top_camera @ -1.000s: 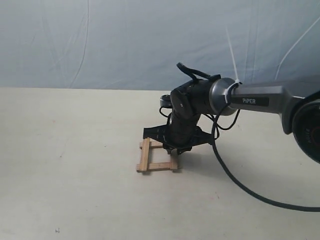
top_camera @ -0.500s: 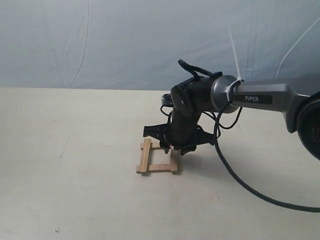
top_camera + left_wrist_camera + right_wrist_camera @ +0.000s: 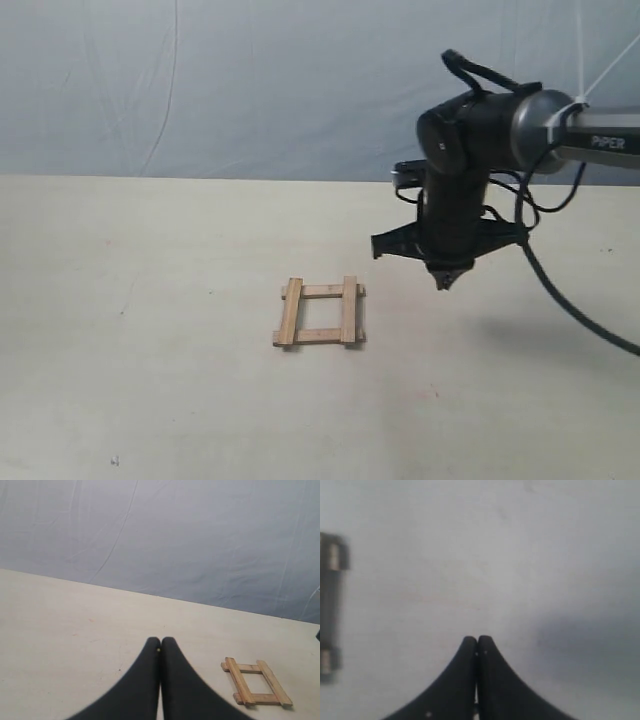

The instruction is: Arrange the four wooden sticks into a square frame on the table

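The four wooden sticks form the square frame on the table, two slats laid across the other two with ends overhanging. The frame also shows in the left wrist view, and one blurred side of it in the right wrist view. My right gripper hangs above the table to the right of the frame, pointing down, shut and empty, apart from the sticks. My left gripper is shut with nothing in it, some way from the frame; it does not show in the exterior view.
A wrinkled blue-grey backdrop rises behind the table. The right arm's black cable trails down over the table at the right. The arm casts a soft shadow on the table right of the frame.
My right gripper has lifted off the frame's right side and moved up and to the right, leaving all four sticks lying in the square.
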Controlling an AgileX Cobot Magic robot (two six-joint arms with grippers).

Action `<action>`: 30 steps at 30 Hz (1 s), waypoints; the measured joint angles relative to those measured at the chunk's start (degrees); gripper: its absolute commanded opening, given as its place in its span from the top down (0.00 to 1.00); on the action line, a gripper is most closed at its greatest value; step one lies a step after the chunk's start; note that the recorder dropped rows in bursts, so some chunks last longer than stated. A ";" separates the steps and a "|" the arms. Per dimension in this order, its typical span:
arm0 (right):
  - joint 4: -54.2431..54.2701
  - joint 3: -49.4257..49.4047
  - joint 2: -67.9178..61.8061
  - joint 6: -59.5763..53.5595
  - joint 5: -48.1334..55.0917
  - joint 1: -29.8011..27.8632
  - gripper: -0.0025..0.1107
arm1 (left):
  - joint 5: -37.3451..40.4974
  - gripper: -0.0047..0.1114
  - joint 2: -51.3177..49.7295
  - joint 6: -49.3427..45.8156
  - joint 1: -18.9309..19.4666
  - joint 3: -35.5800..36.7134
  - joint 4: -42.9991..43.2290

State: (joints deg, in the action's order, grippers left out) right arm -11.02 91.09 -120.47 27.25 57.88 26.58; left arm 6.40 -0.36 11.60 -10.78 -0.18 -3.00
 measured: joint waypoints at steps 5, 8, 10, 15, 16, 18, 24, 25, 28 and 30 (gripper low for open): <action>1.96 -11.57 7.07 -5.37 -7.19 -7.14 0.99 | 0.00 0.96 0.00 0.00 0.00 0.00 0.00; 2.07 -20.22 13.20 -7.82 -12.33 -11.97 0.99 | 0.00 0.96 0.00 0.00 0.00 0.00 0.00; 2.21 -27.47 18.75 -8.43 -18.40 -15.46 0.99 | 0.00 0.96 0.00 0.00 0.12 0.00 0.00; 1.27 -45.40 37.95 -8.92 -36.35 -22.00 0.99 | 0.00 0.96 0.00 0.00 0.12 0.00 0.00; 0.29 -48.90 42.70 -8.92 -39.22 -22.78 0.99 | 0.00 0.96 0.00 0.00 0.12 0.00 0.00; -1.43 -54.69 51.73 -9.06 -43.16 -23.62 0.99 | 0.00 0.96 0.00 0.00 0.12 0.00 0.00; -3.31 -68.49 72.76 -9.06 -47.96 -23.73 0.99 | 0.00 0.96 0.00 0.00 0.12 0.00 0.00; -3.62 -70.09 76.07 -9.06 -47.96 -23.73 0.99 | 0.00 0.96 0.00 0.00 0.12 0.00 0.00; -4.60 -73.04 84.53 -9.06 -46.45 -24.21 0.99 | 0.00 0.96 0.00 0.00 0.12 0.00 0.00; -5.54 -74.18 89.72 -9.06 -45.01 -24.21 0.99 | 0.00 0.96 0.00 0.00 0.12 0.00 0.39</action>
State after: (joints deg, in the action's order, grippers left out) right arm -16.56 16.91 -30.76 18.19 12.87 2.37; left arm 6.40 -0.36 11.60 -10.66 -0.18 -2.61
